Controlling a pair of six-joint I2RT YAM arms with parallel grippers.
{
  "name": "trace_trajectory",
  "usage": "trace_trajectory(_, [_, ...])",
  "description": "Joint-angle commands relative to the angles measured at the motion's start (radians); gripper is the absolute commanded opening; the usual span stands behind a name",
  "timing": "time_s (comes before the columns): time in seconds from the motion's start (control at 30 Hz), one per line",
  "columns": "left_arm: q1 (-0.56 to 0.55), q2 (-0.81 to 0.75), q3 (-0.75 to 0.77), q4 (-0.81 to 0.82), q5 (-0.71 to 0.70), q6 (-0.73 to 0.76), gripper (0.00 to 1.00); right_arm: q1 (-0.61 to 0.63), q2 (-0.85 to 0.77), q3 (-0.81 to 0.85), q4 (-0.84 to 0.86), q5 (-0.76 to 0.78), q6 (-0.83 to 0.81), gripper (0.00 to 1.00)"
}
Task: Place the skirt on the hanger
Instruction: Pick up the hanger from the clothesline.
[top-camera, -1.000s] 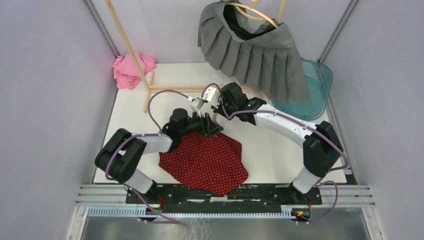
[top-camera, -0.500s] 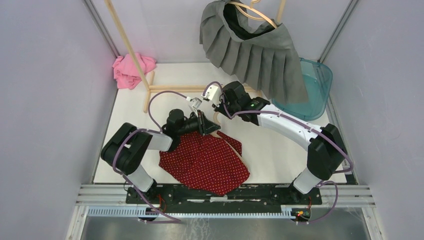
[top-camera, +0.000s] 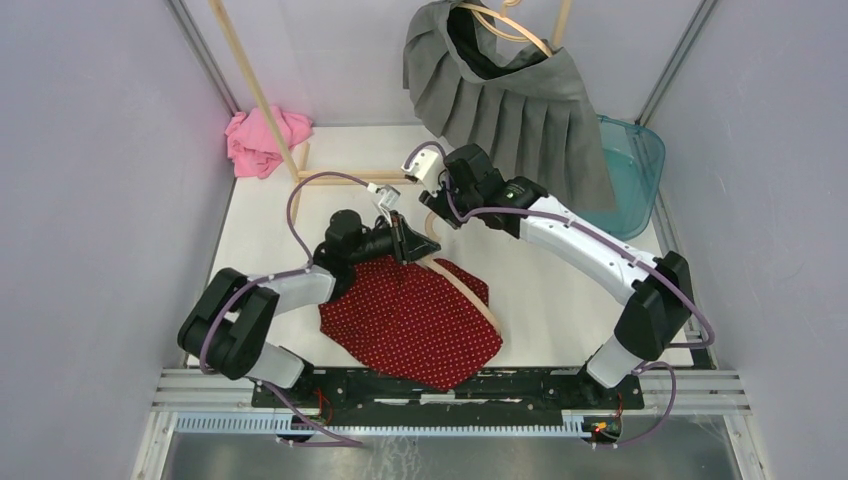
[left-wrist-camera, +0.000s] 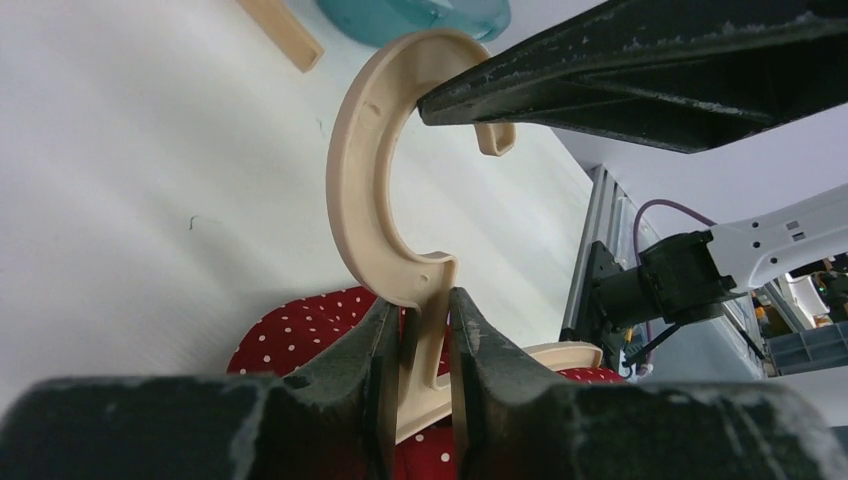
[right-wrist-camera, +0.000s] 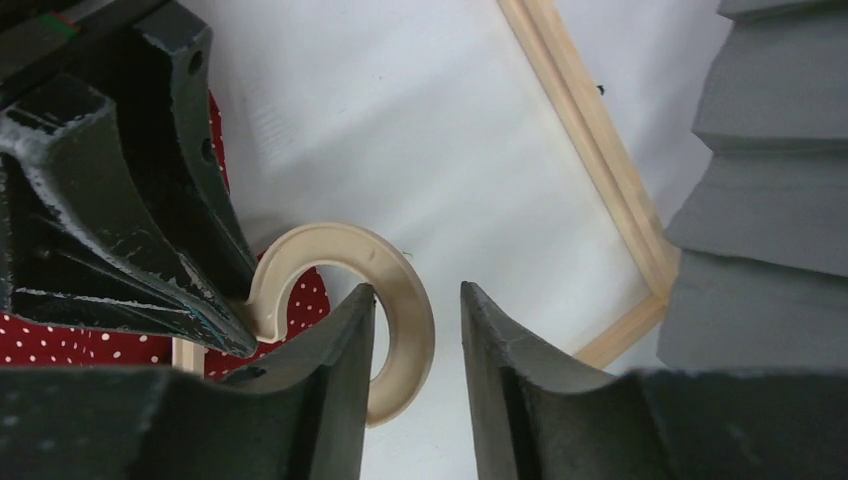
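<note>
- A pink cloth (top-camera: 262, 140) is lying bunched at the table's 10 o'clock corner, against the foot of a wooden rack (top-camera: 340, 176).
- The left claw (top-camera: 405, 240) is clamping its fingers (left-wrist-camera: 375, 345) tight on the neck of the beige hanger (top-camera: 468, 292), just under the hook.
- The red polka-dot skirt (top-camera: 410, 320) is draped on the beige hanger, over the white table (top-camera: 270, 230), at 6 o'clock from the left claw's tips. Its upper edge is sitting right under them.
- The hanger's one visible arm is running across the skirt's upper right edge towards 4 o'clock. Its hook is pointing towards 12 o'clock.
- The right claw (top-camera: 432, 203) is hanging at 1 o'clock from the left claw. Its jaws are standing apart, and the hook's curve (right-wrist-camera: 400, 300) is showing in the gap, unpinched.
- A grey pleated skirt (top-camera: 520, 120) is hanging on another hanger at 12 o'clock. A teal tub (top-camera: 632, 160) is sitting at its 4 o'clock.
- Since a second ago, the left claw's jaws, then spread wide at the skirt's upper edge, are now pinching the hanger.
- The hanger's arm, hidden then, is now showing on top of the fabric.
- The right claw is releasing the hook and pulling back towards 1 o'clock.
</note>
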Motion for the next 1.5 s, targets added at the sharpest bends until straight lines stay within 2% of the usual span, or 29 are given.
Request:
trace_trajectory(0.0, [-0.008,-0.084,0.045,-0.021,0.009,0.044,0.03,0.005,-0.054,0.097,-0.061,0.101,0.078,0.45])
trace_trajectory(0.2, [-0.008,-0.162,0.088,-0.149,-0.034,0.081,0.03,-0.016,-0.101,0.199,-0.148,0.212,0.178,0.54])
trace_trajectory(0.37, [-0.008,-0.239,0.133,-0.24,-0.06,0.089,0.03,-0.053,-0.13,0.273,-0.208,0.285,0.266,0.56])
trace_trajectory(0.53, [-0.008,-0.317,0.229,-0.399,-0.106,0.123,0.03,-0.082,-0.17,0.298,-0.238,0.34,0.314,0.58])
trace_trajectory(0.8, [-0.008,-0.403,0.386,-0.615,-0.21,0.166,0.03,-0.097,-0.223,0.28,-0.267,0.341,0.345,0.59])
trace_trajectory(1.13, [-0.008,-0.402,0.564,-0.761,-0.34,0.205,0.03,-0.103,-0.299,0.222,-0.289,0.363,0.356,0.59])
trace_trajectory(1.47, [-0.009,-0.398,0.749,-0.921,-0.594,0.263,0.04,-0.127,-0.359,0.216,-0.328,0.371,0.361,0.59])
